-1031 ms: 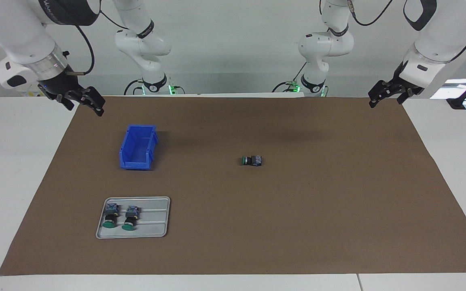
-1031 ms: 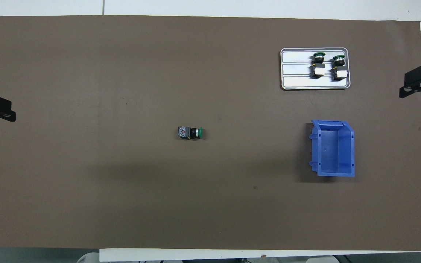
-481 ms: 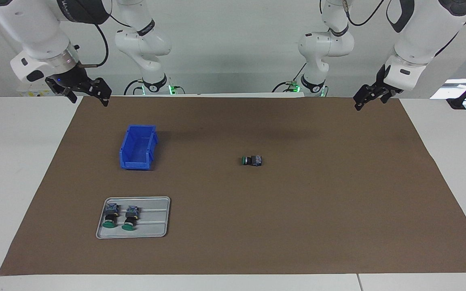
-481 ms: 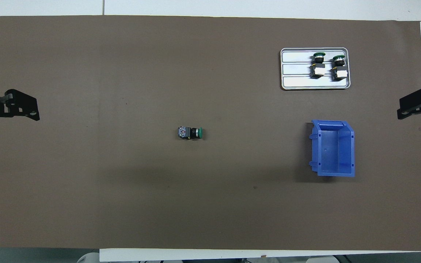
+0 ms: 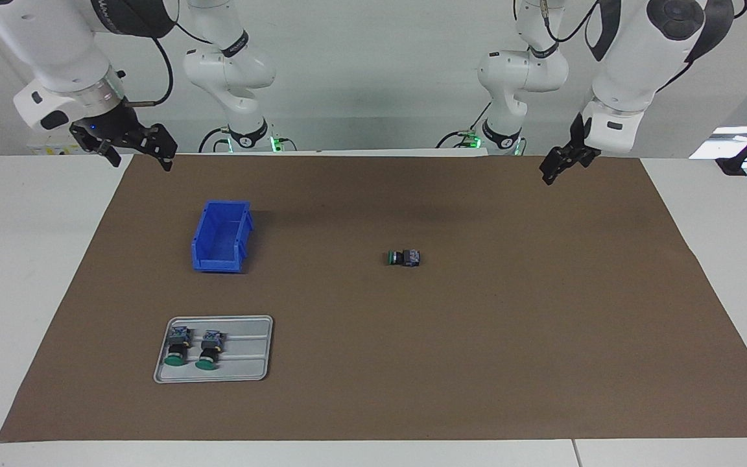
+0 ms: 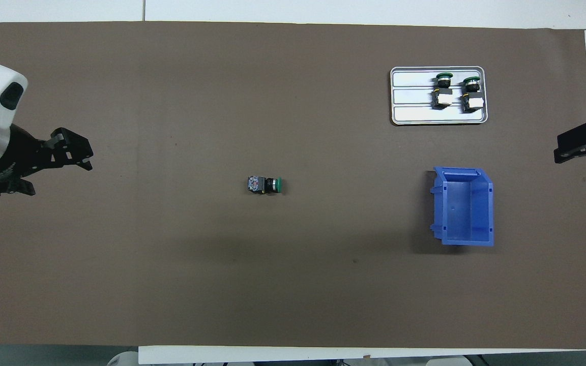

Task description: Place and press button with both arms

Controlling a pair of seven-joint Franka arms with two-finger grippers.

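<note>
Worktop (image 5: pixel 542 363): brown mat, everything on it.
Left gripper (image 5: pixel 556 163): up over the mat's left-arm end, jaws apart, empty.
Right gripper (image 5: pixel 135 150): up over the mat's right-arm end, jaws apart, empty.
Bin (image 5: pixel 221 236): blue, seemingly empty.
Tray (image 5: pixel 244 353): carries two spare buttons.
Button (image 5: pixel 404 258): on its side mid-mat, untouched.
Progress: nothing done; placing and pressing remain (judged).
Hidden: the overhead view cuts off most of the right gripper.

White jointed arms (image 5: pixel 56 52) with dark grey covers, black cables, black grippers.
</note>
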